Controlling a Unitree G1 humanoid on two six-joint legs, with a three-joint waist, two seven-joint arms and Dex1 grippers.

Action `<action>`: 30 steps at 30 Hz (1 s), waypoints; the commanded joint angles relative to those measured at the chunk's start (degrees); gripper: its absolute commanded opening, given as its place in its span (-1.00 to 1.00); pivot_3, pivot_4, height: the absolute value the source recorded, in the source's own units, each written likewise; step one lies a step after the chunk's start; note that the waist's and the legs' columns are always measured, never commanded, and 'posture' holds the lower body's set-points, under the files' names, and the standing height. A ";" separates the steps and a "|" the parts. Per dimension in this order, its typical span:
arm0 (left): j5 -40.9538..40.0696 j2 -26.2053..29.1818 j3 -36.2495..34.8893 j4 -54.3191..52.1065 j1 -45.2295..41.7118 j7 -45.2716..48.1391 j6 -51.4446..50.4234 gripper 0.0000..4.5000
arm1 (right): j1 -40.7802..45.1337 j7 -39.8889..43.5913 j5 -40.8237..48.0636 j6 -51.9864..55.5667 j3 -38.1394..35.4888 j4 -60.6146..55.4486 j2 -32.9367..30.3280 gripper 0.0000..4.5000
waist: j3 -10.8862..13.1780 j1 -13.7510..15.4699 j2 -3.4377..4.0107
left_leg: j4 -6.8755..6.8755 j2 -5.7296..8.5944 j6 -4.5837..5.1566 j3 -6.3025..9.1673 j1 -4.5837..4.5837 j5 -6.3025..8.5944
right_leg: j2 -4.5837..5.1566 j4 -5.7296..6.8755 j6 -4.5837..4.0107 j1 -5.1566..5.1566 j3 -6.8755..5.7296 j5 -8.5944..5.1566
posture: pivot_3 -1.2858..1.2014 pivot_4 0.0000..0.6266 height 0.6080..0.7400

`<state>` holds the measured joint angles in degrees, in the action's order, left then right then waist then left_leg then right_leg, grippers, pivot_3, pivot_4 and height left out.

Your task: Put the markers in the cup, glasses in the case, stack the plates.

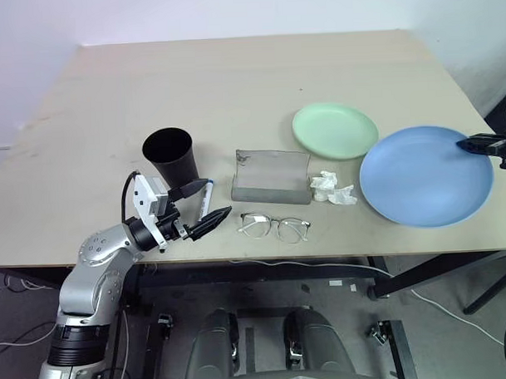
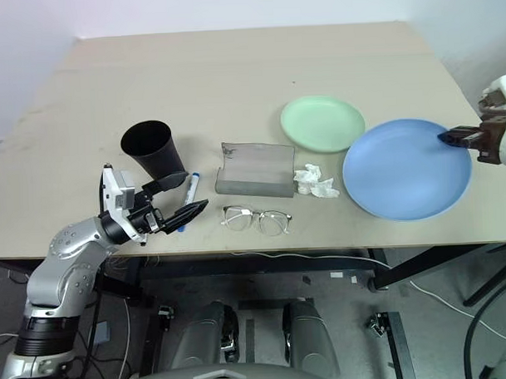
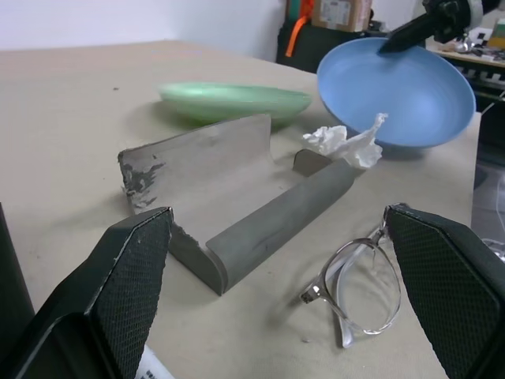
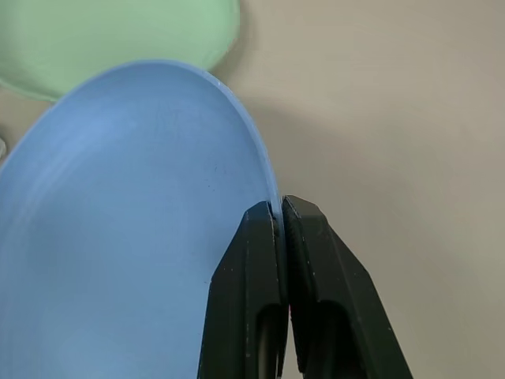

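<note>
From the head camera you had loads of free tabletop (image 1: pixel 233 82) toward the far edge; everything sat in a band along the near edge. The black cup (image 1: pixel 170 157) stood upright near the left end, the open grey case (image 1: pixel 271 177) lay mid-table with its long axis running along the near edge, and the glasses (image 1: pixel 275 227) lay just in front of it, lenses side by side parallel to that edge. One marker (image 2: pixel 187 192) was partly hidden under your left gripper (image 1: pixel 205 204), whose fingers stood wide apart with nothing between them. The green plate (image 1: pixel 335 129) lay flat; the blue plate (image 1: pixel 425 175) reached toward the right edge, clamped at its rim by your right gripper (image 1: pixel 472 144). A crumpled tissue (image 1: pixel 333 188) sat between case and blue plate.

Left wrist view: the blue plate looked tilted up, and the glasses were partly cut off by one finger.

Right wrist view: both fingers were pinched together on the blue rim.
</note>
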<state>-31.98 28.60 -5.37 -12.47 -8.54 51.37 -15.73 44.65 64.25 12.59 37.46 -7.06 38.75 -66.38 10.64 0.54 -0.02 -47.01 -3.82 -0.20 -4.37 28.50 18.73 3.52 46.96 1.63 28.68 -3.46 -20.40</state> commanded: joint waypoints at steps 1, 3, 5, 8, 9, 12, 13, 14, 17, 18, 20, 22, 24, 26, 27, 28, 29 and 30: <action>-0.75 0.31 -1.02 -2.24 0.15 0.06 0.62 1.00 | 4.31 0.98 2.31 0.03 -3.51 0.17 -1.42 -0.99 | 0.01 -0.20 0.01 | 0.00 0.00 0.00 -0.06 -0.01 0.00 | 0.00 0.00 0.06 0.03 0.08 0.03 | 0.03 -0.52 -0.06; -0.82 0.39 -1.06 -2.31 0.05 0.02 0.50 1.00 | 5.99 0.67 2.94 0.22 -4.00 0.30 -0.57 -0.99 | 0.01 -0.39 0.00 | 0.00 0.00 0.00 -0.18 0.00 0.00 | -0.02 0.00 0.15 0.09 0.17 0.09 | 0.03 -0.52 -0.06; -0.93 0.43 -1.08 -2.57 -0.03 -0.18 0.24 1.00 | 8.92 -1.14 3.45 0.76 -4.42 1.33 1.21 -0.99 | 0.03 -0.58 -0.03 | -0.01 0.00 0.00 -0.21 -0.01 0.00 | -0.02 0.00 0.18 0.10 0.19 0.11 | 0.03 -0.52 -0.06; -1.00 0.53 -1.10 -2.83 0.03 -0.30 0.01 1.00 | 13.16 -3.29 4.31 1.73 -5.04 2.43 4.28 -0.99 | 0.07 -1.20 -0.10 | -0.01 0.00 0.00 -0.22 -0.01 0.00 | -0.01 0.00 0.18 0.11 0.21 0.12 | 0.03 -0.52 -0.06; -0.99 0.58 -1.12 -2.84 0.07 -0.29 -0.03 1.00 | 14.53 -4.52 4.05 1.91 -4.71 2.83 5.55 -0.99 | 0.08 -1.27 -0.12 | -0.01 0.00 0.00 -0.22 0.01 0.00 | 0.02 0.00 0.17 0.12 0.23 0.13 | 0.03 -0.52 -0.06; -0.90 0.69 -1.14 -2.84 0.25 -0.28 -0.03 1.00 | 19.85 -9.61 2.66 3.07 -2.83 6.11 11.12 -0.99 | 0.10 -1.50 -0.11 | -0.01 -0.01 0.00 -0.28 0.02 0.00 | 0.00 0.00 0.16 0.17 0.30 0.15 | 0.03 -0.52 -0.06; -0.86 0.73 -1.18 -2.83 0.36 -0.24 0.05 1.00 | 21.14 -11.50 1.75 3.00 -2.08 7.73 12.80 -0.99 | 0.10 -1.52 -0.11 | -0.01 -0.02 0.00 -0.27 0.04 0.00 | 0.00 0.00 0.15 0.19 0.32 0.16 | 0.03 -0.52 -0.06; -0.84 0.75 -1.22 -2.84 0.46 -0.22 0.11 1.00 | 22.08 -12.90 0.97 2.85 -1.56 9.15 14.02 -0.99 | 0.10 -1.45 -0.10 | -0.01 -0.03 0.00 -0.28 0.04 0.00 | -0.03 0.00 0.23 0.20 0.32 0.21 | 0.03 -0.52 -0.06; -0.75 0.78 -1.33 -3.49 0.93 -0.60 0.11 1.00 | 24.00 -16.49 -0.47 0.77 -1.07 12.96 17.79 -0.99 | 0.10 -1.18 -0.10 | 0.00 -0.03 0.00 -0.28 0.09 0.00 | -0.02 0.01 0.29 0.24 0.32 0.25 | 0.03 -0.52 -0.06; -0.78 0.78 -1.42 -3.81 1.18 -0.79 0.08 1.00 | 24.61 -18.08 -0.49 0.29 -1.53 14.42 19.12 -0.99 | 0.10 -1.17 -0.11 | 0.00 -0.02 0.00 -0.27 0.14 0.00 | -0.03 0.01 0.29 0.25 0.31 0.25 | 0.03 -0.52 -0.06; -0.83 0.91 -1.70 -4.26 1.80 -0.98 0.19 1.00 | 25.86 -21.52 -0.54 -0.63 -2.46 17.16 21.45 -0.99 | 0.10 -1.19 -0.10 | 0.00 0.02 0.00 -0.29 0.24 0.00 | 0.00 0.00 0.31 0.32 0.31 0.26 | 0.03 -0.52 -0.06; -0.85 1.04 -2.02 -4.60 2.27 -1.27 0.21 1.00 | 27.02 -25.28 -0.59 -2.42 -3.34 19.60 23.34 -0.99 | 0.10 -1.29 -0.10 | -0.07 0.04 -0.01 -0.33 0.55 -0.01 | 0.03 0.00 0.42 0.58 0.33 0.34 | 0.03 -0.52 -0.06; -0.86 1.09 -2.25 -4.93 2.47 -1.73 0.09 1.00 | 28.32 -29.17 -0.13 -4.47 -4.78 22.45 25.06 -0.99 | 0.10 -1.33 -0.10 | -0.11 0.05 -0.01 -0.34 0.75 -0.02 | 0.04 0.00 0.54 0.74 0.33 0.44 | 0.03 -0.52 -0.06; -0.82 1.15 -2.21 -5.14 2.60 -2.01 0.07 1.00 | 29.33 -32.83 -0.33 -6.94 -5.66 25.39 26.80 -0.99 | 0.10 -1.38 -0.10 | -0.12 0.06 -0.01 -0.35 0.76 -0.02 | 0.04 0.00 0.55 0.75 0.33 0.44 | 0.03 -0.52 -0.06; -0.85 1.15 -2.18 -5.18 2.59 -2.13 0.05 1.00 | 29.72 -33.93 -0.27 -7.96 -6.10 26.49 27.45 -0.99 | 0.10 -1.39 -0.10 | -0.12 0.06 -0.01 -0.34 0.76 -0.02 | 0.04 0.00 0.55 0.75 0.33 0.44 | 0.03 -0.52 -0.06; -0.87 1.12 -2.19 -5.15 2.60 -2.25 0.08 1.00 | 30.15 -34.90 -0.04 -8.58 -6.65 27.61 28.13 -0.99 | 0.10 -1.40 -0.10 | -0.12 0.06 -0.02 -0.33 0.75 -0.02 | 0.03 0.00 0.55 0.74 0.33 0.44 | 0.03 -0.52 -0.06; -0.85 1.08 -2.17 -5.17 2.63 -2.34 0.12 1.00 | 30.48 -35.62 -0.01 -9.14 -6.98 28.47 28.61 -0.99 | 0.10 -1.41 -0.10 | -0.12 0.06 -0.02 -0.33 0.75 -0.02 | 0.02 0.00 0.55 0.74 0.32 0.44 | 0.03 -0.52 -0.06; -0.80 1.05 -2.16 -5.15 2.68 -2.38 0.19 1.00 | 30.71 -36.36 -0.23 -9.83 -7.05 29.20 29.19 -0.99 | 0.10 -1.42 -0.10 | -0.12 0.05 -0.02 -0.32 0.75 -0.02 | 0.01 0.00 0.55 0.74 0.32 0.44 | 0.03 -0.52 -0.06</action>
<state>-32.20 29.24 -6.17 -15.51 -5.90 49.30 -16.06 72.80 29.27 11.91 29.57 -12.58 67.52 -37.23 10.73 -0.89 -0.12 -47.13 -3.77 -0.22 -4.69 29.25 18.71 3.52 46.96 2.18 29.42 -3.14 -19.96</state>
